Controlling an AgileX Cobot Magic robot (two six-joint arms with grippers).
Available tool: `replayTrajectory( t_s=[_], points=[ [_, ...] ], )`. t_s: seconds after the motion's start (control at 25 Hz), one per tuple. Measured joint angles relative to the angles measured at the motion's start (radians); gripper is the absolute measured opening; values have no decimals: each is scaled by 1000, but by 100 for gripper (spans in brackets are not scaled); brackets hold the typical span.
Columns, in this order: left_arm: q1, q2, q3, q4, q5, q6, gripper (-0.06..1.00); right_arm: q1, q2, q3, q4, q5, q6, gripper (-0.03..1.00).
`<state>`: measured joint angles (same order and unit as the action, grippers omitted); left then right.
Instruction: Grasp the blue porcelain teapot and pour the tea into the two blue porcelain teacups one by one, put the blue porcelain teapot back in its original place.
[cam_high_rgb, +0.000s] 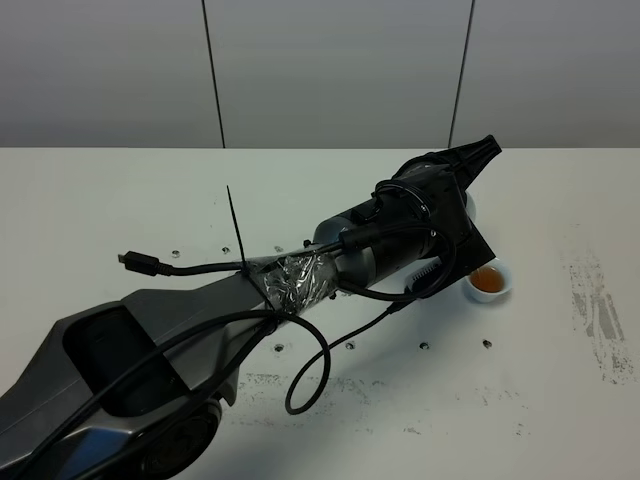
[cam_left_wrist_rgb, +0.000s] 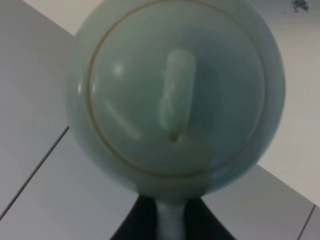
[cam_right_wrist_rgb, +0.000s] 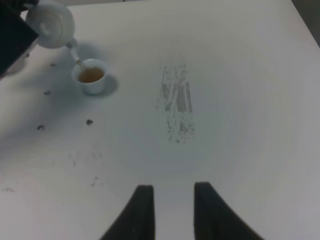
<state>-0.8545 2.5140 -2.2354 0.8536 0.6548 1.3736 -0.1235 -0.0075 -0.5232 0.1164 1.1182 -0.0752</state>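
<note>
Scuffed white table (cam_high_rgb: 100, 200) holds tea-filled teacup (cam_high_rgb: 489, 283); grey wall (cam_high_rgb: 330, 70).

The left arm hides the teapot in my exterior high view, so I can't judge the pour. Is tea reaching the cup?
Observer: Yes. The right wrist view shows a thin stream from the blue porcelain teapot falling into the teacup.
Operator: How is it held?
Observer: The left wrist view shows the left gripper shut on the teapot's handle.
Operator: And the right gripper?
Observer: The right gripper is open over bare table, apart from the teacup.
</note>
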Motion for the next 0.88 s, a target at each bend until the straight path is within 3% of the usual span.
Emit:
replayTrajectory(
  t_s=[0.56,0.88],
  points=[
    [11,-21,0,-97,31,-126,12,0,0,0,0,0,0,21],
    [33,-29,0,-243,72,-131,12,0,0,0,0,0,0,21]
  ],
)
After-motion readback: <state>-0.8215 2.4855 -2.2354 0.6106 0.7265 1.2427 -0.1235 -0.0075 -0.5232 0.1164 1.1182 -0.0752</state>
